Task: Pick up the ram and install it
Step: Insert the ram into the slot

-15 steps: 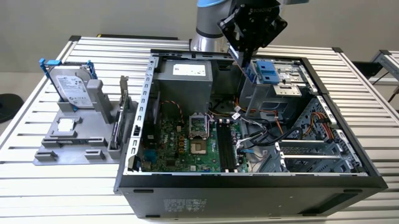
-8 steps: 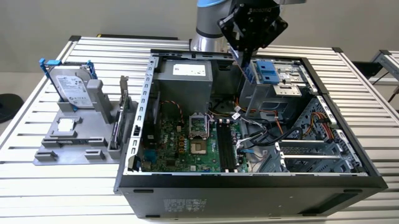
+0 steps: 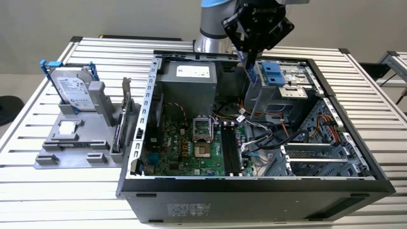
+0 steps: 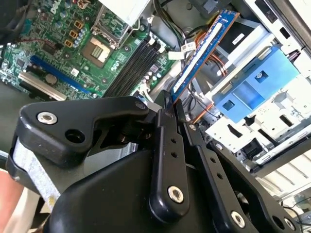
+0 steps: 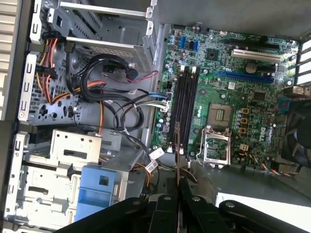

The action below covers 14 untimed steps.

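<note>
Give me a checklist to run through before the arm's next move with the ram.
1. The end effector is shut on the ram: ok.
2. The ram hangs over the open case, not seated: ok.
3. The memory slots look empty: ok.
4. The slot latches are open: cannot tell.
5. The cables lie beside the memory slots, not across them: ok.
6. The ram is lined up with a slot: cannot tell.

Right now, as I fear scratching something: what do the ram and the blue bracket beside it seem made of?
Ram, held in the gripper: a thin, flat blue board with a matt face, probably circuit-board laminate. Blue bracket: smooth and evenly coloured, with moulded square holes, so likely plastic.
</note>
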Motion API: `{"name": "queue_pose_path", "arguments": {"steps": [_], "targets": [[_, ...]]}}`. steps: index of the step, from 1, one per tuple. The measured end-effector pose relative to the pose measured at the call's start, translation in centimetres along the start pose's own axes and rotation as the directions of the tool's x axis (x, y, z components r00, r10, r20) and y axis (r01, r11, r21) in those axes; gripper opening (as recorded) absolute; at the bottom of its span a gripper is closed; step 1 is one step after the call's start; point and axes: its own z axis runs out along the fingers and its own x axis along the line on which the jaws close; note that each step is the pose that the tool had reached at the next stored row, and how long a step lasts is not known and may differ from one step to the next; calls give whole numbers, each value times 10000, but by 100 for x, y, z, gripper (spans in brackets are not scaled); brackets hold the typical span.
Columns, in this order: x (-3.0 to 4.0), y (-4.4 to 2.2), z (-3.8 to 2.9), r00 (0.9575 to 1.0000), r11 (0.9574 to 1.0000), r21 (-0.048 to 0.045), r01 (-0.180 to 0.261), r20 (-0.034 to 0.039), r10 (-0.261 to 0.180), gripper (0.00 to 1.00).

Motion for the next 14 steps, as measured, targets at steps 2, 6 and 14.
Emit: {"name": "queue_pose_path", "arguments": {"steps": [2,6,14], "targets": [[0,0,0,9999,9999,-2,-153,6,153,0],[0,0,0,9990,9990,-6,-448,18,448,0],[0,0,0,9939,9939,-16,-1103,44,1103,0]]}}
